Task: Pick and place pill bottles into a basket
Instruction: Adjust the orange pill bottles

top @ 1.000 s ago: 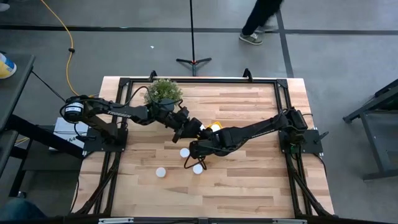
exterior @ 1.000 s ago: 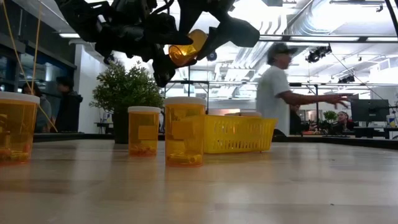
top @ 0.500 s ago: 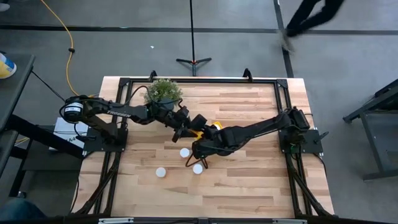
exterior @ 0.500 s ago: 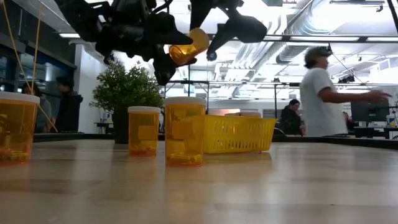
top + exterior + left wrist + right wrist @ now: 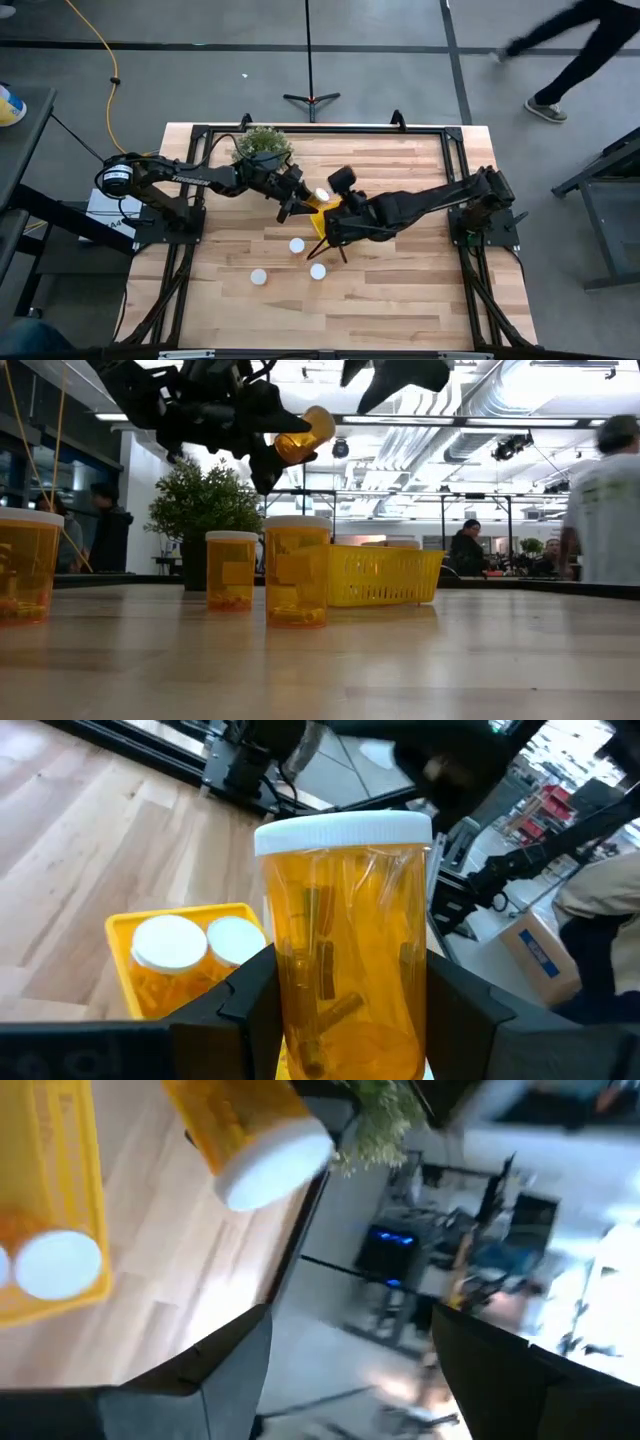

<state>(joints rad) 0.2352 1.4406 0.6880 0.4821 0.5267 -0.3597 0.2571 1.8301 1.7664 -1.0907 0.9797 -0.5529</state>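
A pill bottle (image 5: 345,940) with an orange body and white cap hangs in the air above the yellow basket (image 5: 120,935), with my left gripper (image 5: 298,203) shut on it. In the low view this bottle (image 5: 300,436) is tilted, cap up and toward the right. Two white-capped bottles (image 5: 168,942) stand in the basket. Three more bottles (image 5: 297,245) (image 5: 318,271) (image 5: 259,277) stand on their bases on the table. My right gripper (image 5: 350,1370) is open and holds nothing. It is high above the basket (image 5: 385,575), beside the held bottle's cap (image 5: 275,1165). My left gripper pinches the bottle's orange body near its base (image 5: 300,1020) between its two fingers. The fingers (image 5: 250,1005) come nearly level from the table's left. The bottle sticks out beyond them, lifted clear over the basket, its cap (image 5: 345,830) farthest from the gripper.
A bushy potted plant (image 5: 263,147) stands at the table's far left, just behind the left arm. A black frame (image 5: 400,128) runs round the table's edge. People walk in the room beyond. Bare wood lies toward the near and right edges.
My right gripper has drawn back from the held bottle's cap end, risen well above it and rolled about its own line. Its jaws stay open. My left gripper keeps the bottle in almost the same place over the basket.
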